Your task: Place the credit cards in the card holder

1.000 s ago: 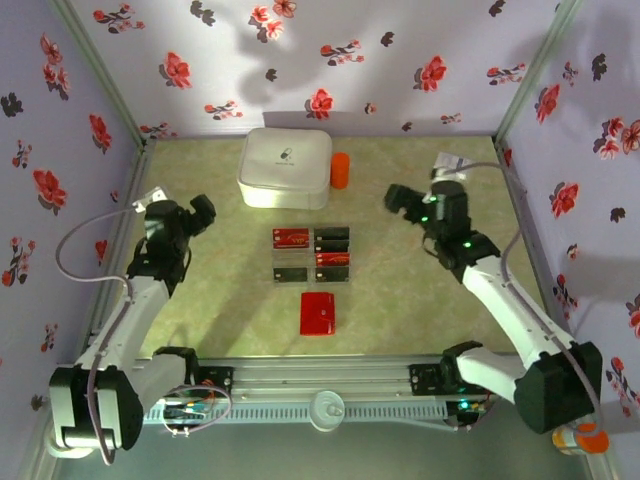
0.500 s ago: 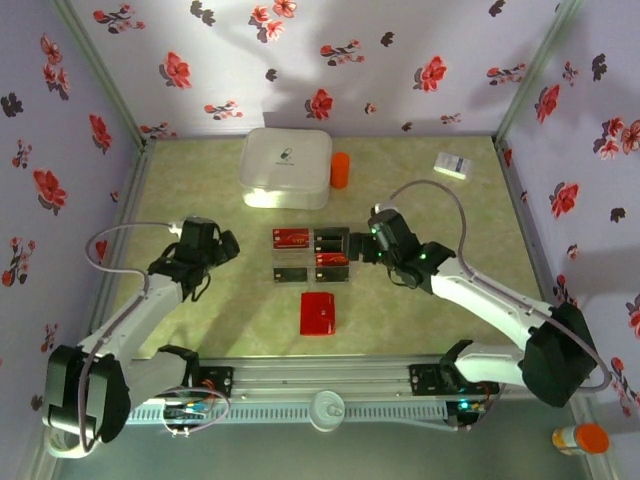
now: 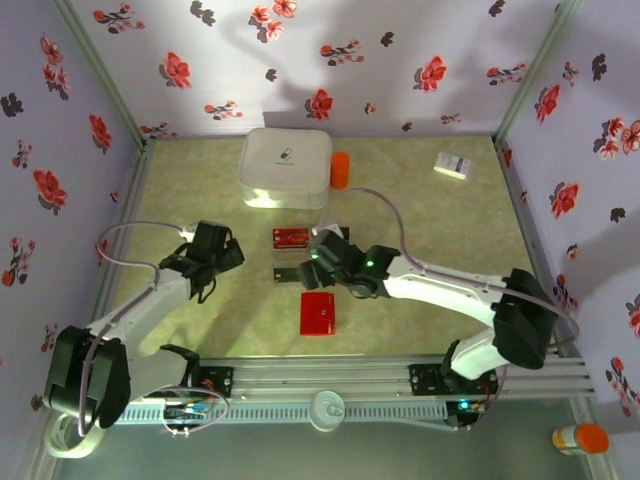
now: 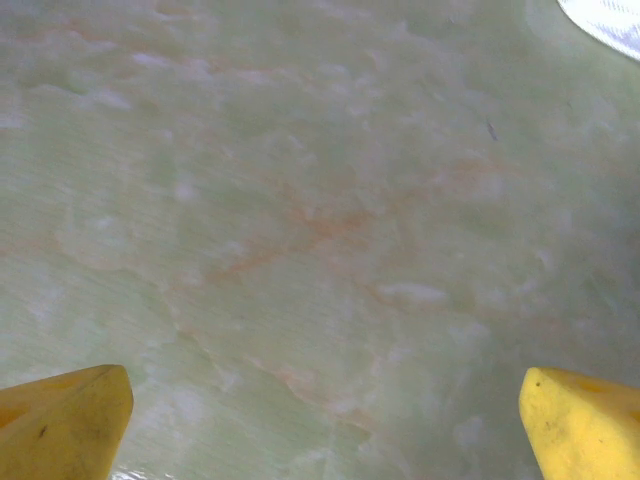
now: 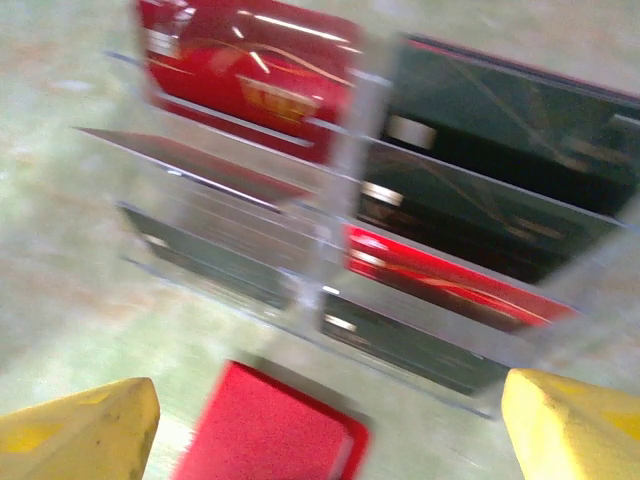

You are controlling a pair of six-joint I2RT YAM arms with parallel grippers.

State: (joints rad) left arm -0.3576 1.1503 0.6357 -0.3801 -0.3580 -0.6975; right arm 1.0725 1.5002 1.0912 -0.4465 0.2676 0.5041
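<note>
The credit cards [image 5: 250, 75] lie in two columns in a clear rack, red, black and grey ones, blurred in the right wrist view. From above, one red card [image 3: 291, 237] and a grey card [image 3: 287, 272] show; the others are hidden under my right arm. The card holder [image 3: 318, 313] is a flat red wallet lying shut just in front of the cards, and its far end shows between my yellow fingertips [image 5: 80, 430]. My right gripper [image 3: 318, 258] hovers open over the cards, holding nothing. My left gripper [image 3: 230, 255] stands open over bare table [image 4: 320, 200], left of the cards.
A big white rounded box [image 3: 285, 168] and an orange cylinder [image 3: 340, 170] stand behind the cards. A small white box [image 3: 453, 166] lies at the back right. Flowered walls close off three sides, and a metal rail [image 3: 320, 380] runs along the near edge.
My right arm has swung from the back right to above the cards. My left gripper has moved nearer and toward the middle.
</note>
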